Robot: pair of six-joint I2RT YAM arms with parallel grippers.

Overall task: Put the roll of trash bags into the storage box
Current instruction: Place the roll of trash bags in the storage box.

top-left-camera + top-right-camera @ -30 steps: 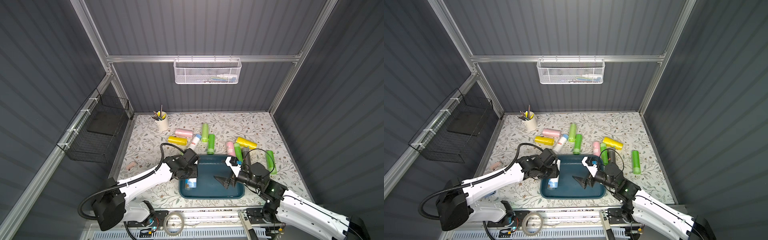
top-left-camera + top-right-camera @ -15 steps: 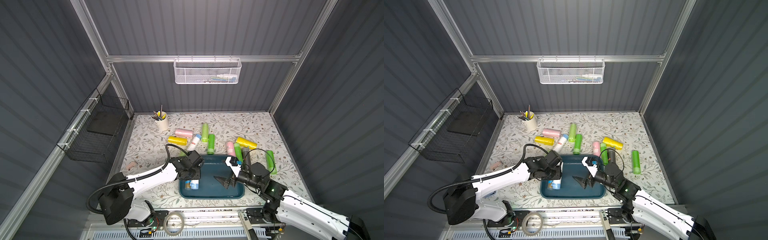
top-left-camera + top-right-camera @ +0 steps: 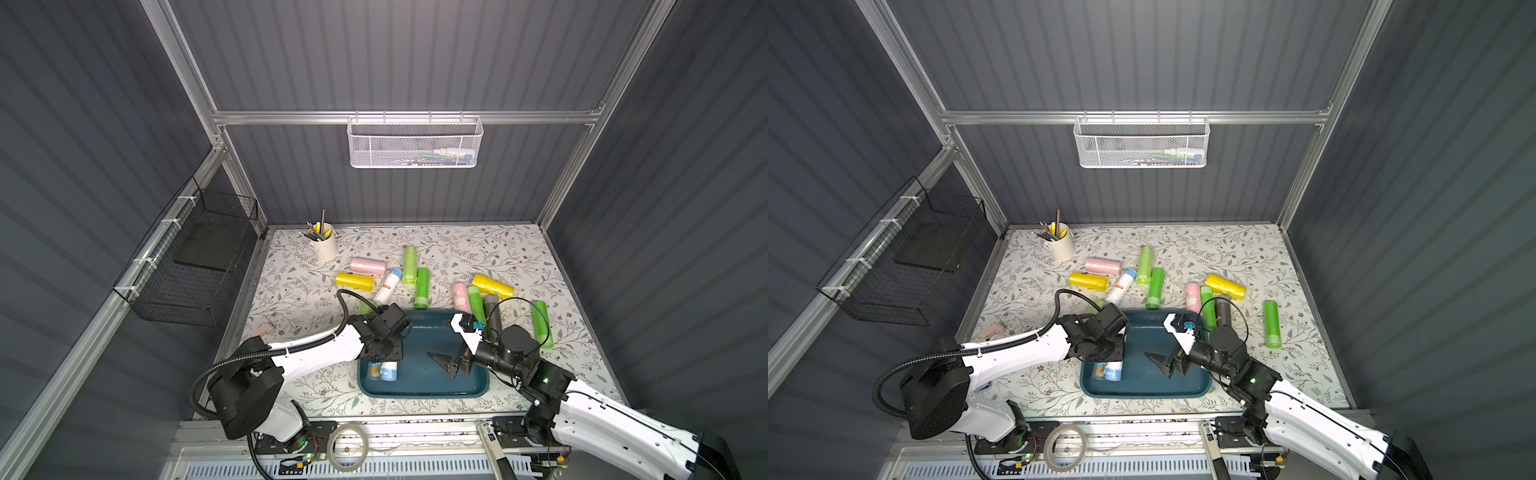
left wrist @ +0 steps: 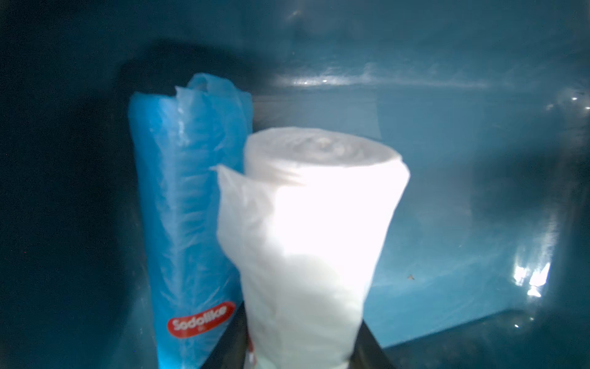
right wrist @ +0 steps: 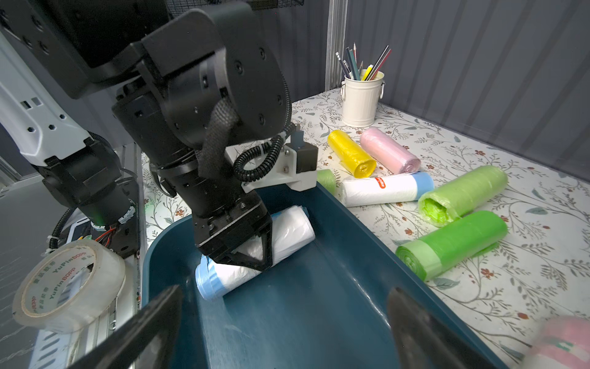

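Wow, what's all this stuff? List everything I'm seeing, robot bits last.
storage box: one, dark teal, table front centre.
white roll: one, in box, gripped.
blue roll: one, beside it in box.
green rolls: five, on table, one half hidden.
pink rolls: two, on table.
yellow rolls: two, on table.
blue-ended roll: one, white, on table.
grey roll: one, behind box.
pencil pot: one, cream, back left.
mesh basket: one, white, back rail.
wire basket: one, black, left wall.
tape: one, clear, front ledge.
left arm: one, white-black, jaws shut on white roll.
right arm: one, white-black, jaws open over box.
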